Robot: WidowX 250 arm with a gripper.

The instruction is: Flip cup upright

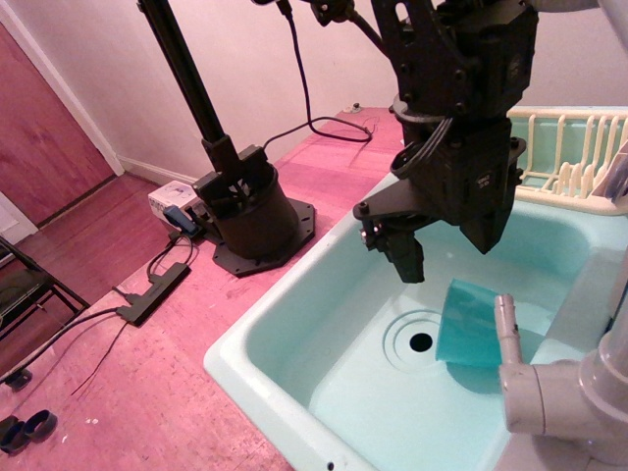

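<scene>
The cup (471,324) is a small translucent teal tumbler lying on its side in the pale mint sink basin (294,324), just right of the drain. Its wider end seems to face left, so it looks tipped over. The grey faucet spout hides part of its right side. My black gripper (446,250) hangs just above the cup, slightly to its left and not touching it. Its jaws stand apart, with one finger (407,260) pointing down over the basin, and nothing is held between them.
A grey faucet (569,392) juts in at the lower right, close to the cup. A cream dish rack (569,157) stands behind the sink. The drain hole (420,341) is in the basin floor. A black arm base (250,211) and cables sit to the left.
</scene>
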